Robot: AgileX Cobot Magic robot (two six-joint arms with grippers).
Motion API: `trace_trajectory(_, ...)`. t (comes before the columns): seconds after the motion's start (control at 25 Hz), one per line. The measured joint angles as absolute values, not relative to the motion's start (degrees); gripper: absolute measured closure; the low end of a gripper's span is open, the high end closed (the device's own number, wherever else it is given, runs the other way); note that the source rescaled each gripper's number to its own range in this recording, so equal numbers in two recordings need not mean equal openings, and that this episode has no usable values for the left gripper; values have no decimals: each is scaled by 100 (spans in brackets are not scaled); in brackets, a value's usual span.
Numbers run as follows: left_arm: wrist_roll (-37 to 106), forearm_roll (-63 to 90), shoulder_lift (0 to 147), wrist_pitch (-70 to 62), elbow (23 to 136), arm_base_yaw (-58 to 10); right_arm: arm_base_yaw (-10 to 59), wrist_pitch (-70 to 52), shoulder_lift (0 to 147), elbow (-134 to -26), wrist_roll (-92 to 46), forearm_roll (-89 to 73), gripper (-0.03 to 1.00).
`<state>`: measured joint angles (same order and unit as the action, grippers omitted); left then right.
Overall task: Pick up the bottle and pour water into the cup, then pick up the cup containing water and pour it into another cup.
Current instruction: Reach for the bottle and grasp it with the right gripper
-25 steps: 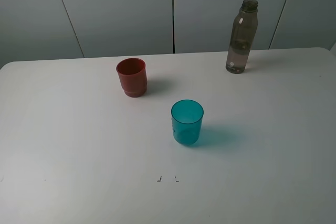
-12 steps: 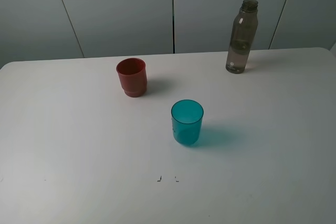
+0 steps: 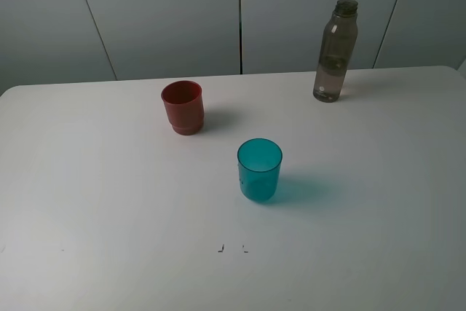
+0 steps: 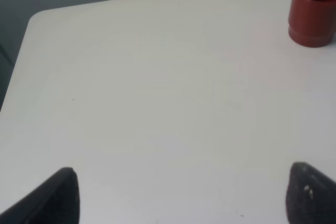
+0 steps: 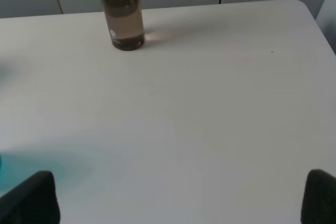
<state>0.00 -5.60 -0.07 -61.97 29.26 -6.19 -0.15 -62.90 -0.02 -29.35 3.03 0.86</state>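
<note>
A broad white table (image 3: 109, 216) with rounded corners stands before a grey panelled wall (image 3: 167, 12). The tall, slim, smoky grey-brown translucent plastic bottle (image 3: 336, 52) stands upright near the far right edge, with some liquid in its lower part. The teal-blue translucent plastic tumbler (image 3: 259, 170) stands upright near the table's middle, well apart from the bottle. The opaque red-brown plastic cup with a stepped base (image 3: 182, 107) stands upright farther back and to the left. The left gripper (image 4: 184, 198) is spread wide above bare tabletop, holding nothing. The right gripper (image 5: 176, 198) is likewise spread and empty, with the bottle well ahead of it.
</note>
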Motion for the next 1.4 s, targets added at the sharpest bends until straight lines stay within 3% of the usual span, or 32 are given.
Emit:
trace_trajectory(0.76,0,-560,-7,-6197,2926,-619,-15,-6166,282,-3175,317,64,-3)
trace_trajectory(1.16,0,-560,-7,-6197,2926,-619,-15,-4101,2312,-3524,308,-574,-3)
trace_trajectory(1.4,0,-560,-7,-6197,2926,-619,-2,-2711,3577,-3093,-45,-678,-3)
